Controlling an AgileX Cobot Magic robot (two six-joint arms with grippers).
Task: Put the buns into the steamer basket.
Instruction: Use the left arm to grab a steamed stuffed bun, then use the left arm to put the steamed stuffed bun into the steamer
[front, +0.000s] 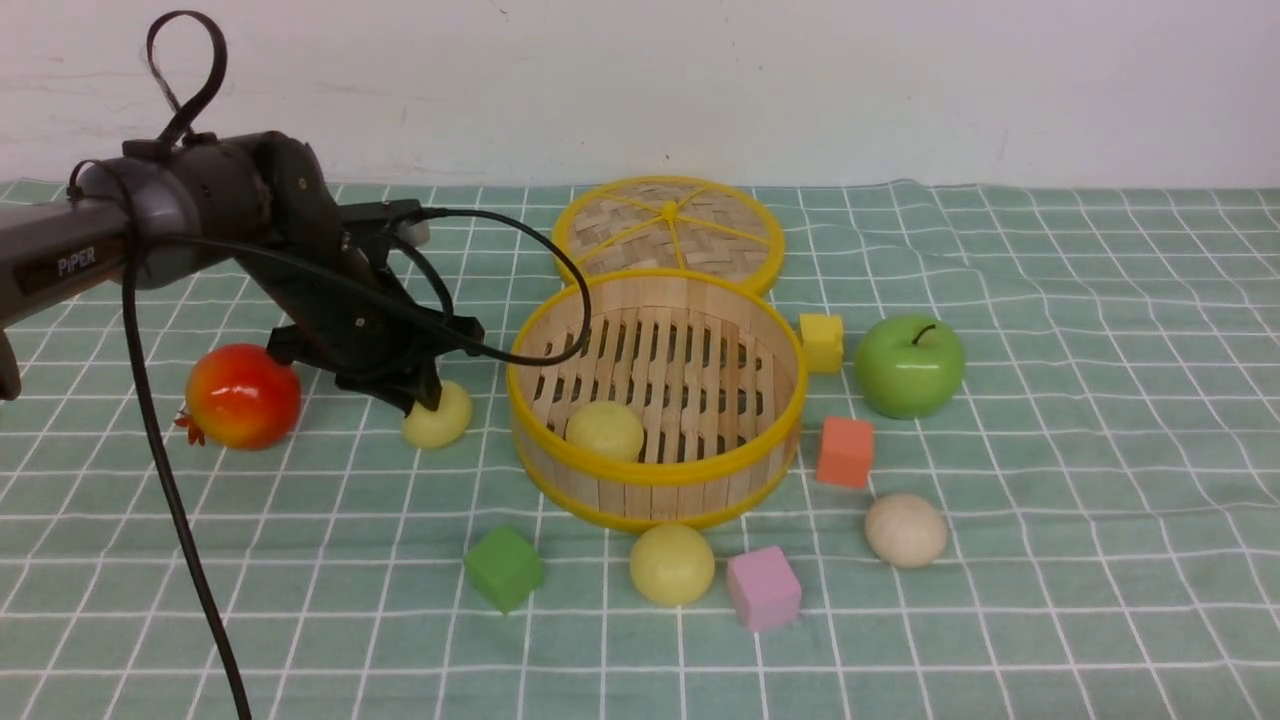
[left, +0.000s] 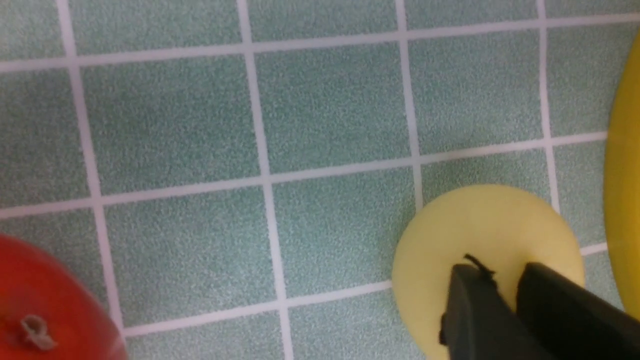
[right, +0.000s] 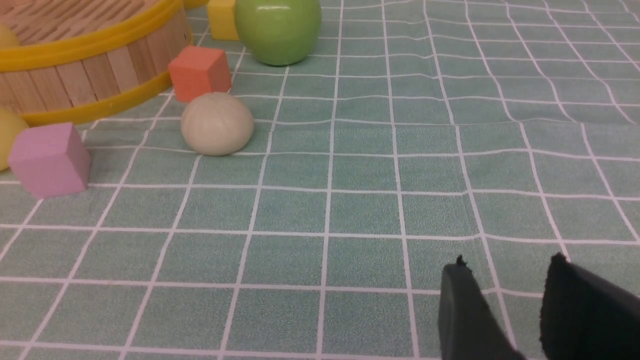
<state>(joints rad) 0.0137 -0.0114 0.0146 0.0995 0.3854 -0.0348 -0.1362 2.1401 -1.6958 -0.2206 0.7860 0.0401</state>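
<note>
The steamer basket (front: 655, 480) stands mid-table with one pale yellow bun (front: 604, 430) inside. A second yellow bun (front: 437, 415) lies on the cloth left of the basket. My left gripper (front: 420, 395) is at the bun, jaws almost together, with the bun's top between them. In the left wrist view the gripper (left: 505, 272) is over that bun (left: 480, 225). A third yellow bun (front: 671, 563) lies in front of the basket. The beige bun (front: 905, 529) lies front right, and also shows in the right wrist view (right: 216, 123). My right gripper (right: 507, 265) is low over bare cloth, jaws apart and empty.
The woven lid (front: 668, 232) lies behind the basket. A red pomegranate (front: 243, 396) sits left of my left gripper. A green apple (front: 909, 365) and a yellow cube (front: 821, 342) sit right of the basket. Orange (front: 845, 451), pink (front: 763, 587) and green (front: 503, 568) cubes lie in front.
</note>
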